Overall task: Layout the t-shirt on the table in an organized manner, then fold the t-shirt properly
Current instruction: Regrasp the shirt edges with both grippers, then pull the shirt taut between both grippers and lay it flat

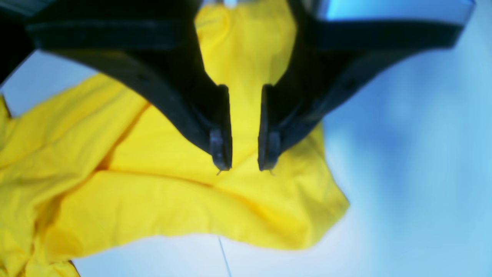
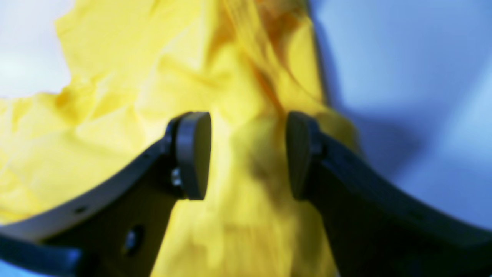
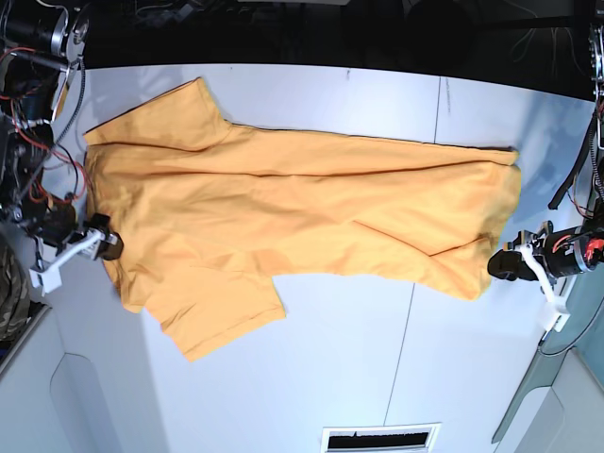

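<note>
Behind the far edge of the white worktop, a dark band ran along the top of the frame, hung with loose cables. A slotted vent sat at the bottom centre. A patch of camouflage cloth showed at the left edge. Light fell evenly, shadows soft.

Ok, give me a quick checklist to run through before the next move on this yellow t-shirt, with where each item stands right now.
1. Left gripper released: ok, its jaws stand apart with cloth showing between them.
2. Right gripper released: ok, jaws wide, nothing pinched.
3. The t-shirt fully on the table: ok, no part hangs over an edge in the base view.
4. Shirt stretched lengthwise between the arms: ok.
5. Shirt flat: not ok, long folds run across the body and the hem corner near the left gripper is turned over.
6. Both sleeves spread: ok, both lie out to the sides at the right gripper's end.
</note>
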